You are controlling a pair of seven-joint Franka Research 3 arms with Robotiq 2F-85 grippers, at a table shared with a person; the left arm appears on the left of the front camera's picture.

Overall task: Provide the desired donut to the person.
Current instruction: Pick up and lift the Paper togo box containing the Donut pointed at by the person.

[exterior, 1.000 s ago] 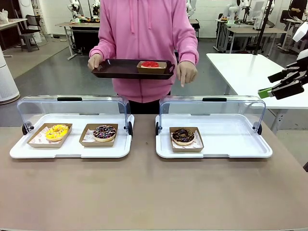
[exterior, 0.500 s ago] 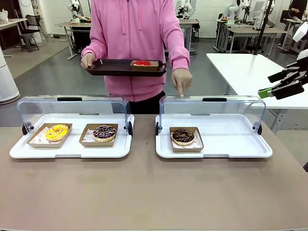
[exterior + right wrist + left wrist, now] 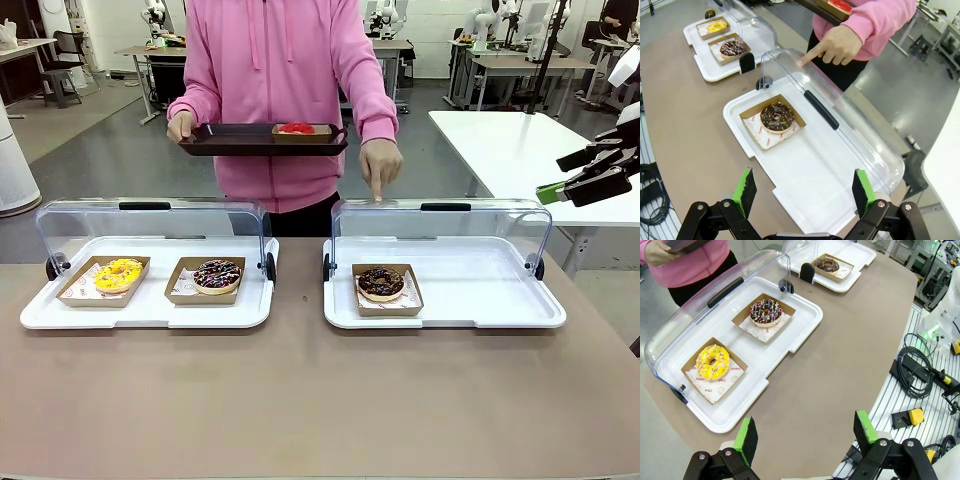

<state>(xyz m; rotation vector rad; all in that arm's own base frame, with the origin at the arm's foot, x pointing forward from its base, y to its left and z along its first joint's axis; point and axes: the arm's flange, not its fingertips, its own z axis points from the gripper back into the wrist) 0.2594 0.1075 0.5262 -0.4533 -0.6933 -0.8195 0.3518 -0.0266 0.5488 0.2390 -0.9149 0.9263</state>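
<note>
I see person at far side, hand pointing down, fingertip at clear lid over chocolate donut in right white tray. Right gripper spread wide, empty. Left gripper spread, empty.

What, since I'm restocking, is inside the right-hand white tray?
One chocolate sprinkled donut in an open cardboard box, at the tray's left end. The paper liner beneath the donut is only partly covered.

1. A brown desk spans the foreground.
2. A white table stands just beyond its far right corner.
3. Black cables lie coiled on white slats beside the desk, near a yellow box.
</note>
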